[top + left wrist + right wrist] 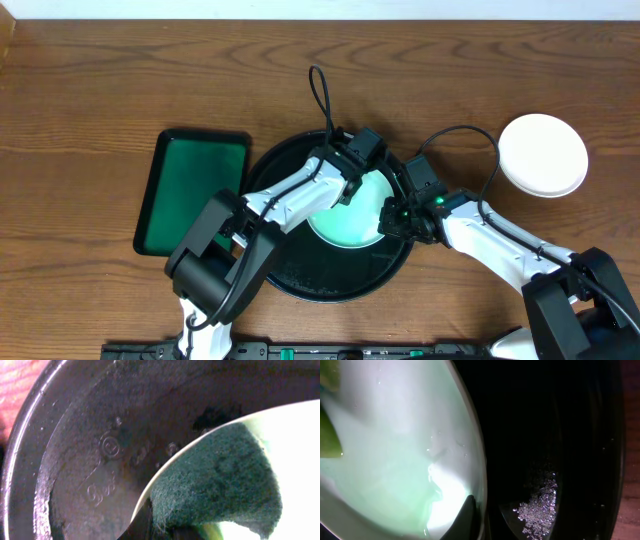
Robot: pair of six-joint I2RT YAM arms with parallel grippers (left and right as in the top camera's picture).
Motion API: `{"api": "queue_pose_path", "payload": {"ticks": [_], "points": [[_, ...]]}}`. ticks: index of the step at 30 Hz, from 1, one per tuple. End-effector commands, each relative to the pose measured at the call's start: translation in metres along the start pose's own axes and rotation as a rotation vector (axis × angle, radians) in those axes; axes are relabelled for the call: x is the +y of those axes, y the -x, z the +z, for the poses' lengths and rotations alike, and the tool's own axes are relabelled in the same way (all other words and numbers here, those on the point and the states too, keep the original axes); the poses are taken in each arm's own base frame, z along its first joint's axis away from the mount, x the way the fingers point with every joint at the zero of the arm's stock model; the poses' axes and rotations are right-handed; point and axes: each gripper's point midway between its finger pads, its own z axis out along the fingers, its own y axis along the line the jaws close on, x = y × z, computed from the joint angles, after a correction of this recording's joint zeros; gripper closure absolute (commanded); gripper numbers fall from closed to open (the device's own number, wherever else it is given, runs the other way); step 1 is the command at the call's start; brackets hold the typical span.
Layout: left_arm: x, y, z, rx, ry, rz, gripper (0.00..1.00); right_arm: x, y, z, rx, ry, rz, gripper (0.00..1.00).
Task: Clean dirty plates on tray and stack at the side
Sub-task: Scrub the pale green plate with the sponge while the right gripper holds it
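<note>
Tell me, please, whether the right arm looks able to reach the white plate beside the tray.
Probably yes: the white plate sits on that arm's side with nothing between, though its fingers must first release the mint plate.

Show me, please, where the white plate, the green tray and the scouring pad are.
white plate (543,155): overhead view, its centre.
green tray (193,193): overhead view, its bare floor.
scouring pad (220,485): left wrist view, middle of its fibrous face.

A pale mint-green plate (345,222) was seen lying inside the glossy black tray (300,287); a white plate (543,155) was set apart on the bare tabletop (100,90).
</note>
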Motion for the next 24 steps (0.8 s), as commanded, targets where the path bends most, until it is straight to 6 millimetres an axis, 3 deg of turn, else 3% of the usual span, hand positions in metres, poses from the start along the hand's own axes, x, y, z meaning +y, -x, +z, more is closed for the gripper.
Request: {"api": "queue_pose_path", "payload": {"ticks": [1, 5, 11, 16, 24], "points": [[0.055, -0.040, 0.033, 0.149, 0.212, -0.017, 0.93, -0.045, -0.033, 0.014, 0.103, -0.153, -0.033, 0.99], [0.034, -0.059, 0.032, 0.243, 0.088, -0.002, 0.92, -0.045, -0.033, 0.014, 0.103, -0.153, -0.034, 0.99], [-0.031, -0.080, 0.017, 0.347, -0.287, 0.136, 0.93, -0.045, -0.033, 0.014, 0.103, -0.153, -0.034, 0.99], [-0.080, -0.095, -0.008, 0.369, -0.541, 0.283, 0.93, -0.045, -0.033, 0.014, 0.103, -0.153, -0.033, 0.99], [-0.130, -0.097, -0.036, 0.344, -0.759, 0.310, 0.93, -0.045, -0.033, 0.014, 0.103, -0.153, -0.033, 0.99]]}}
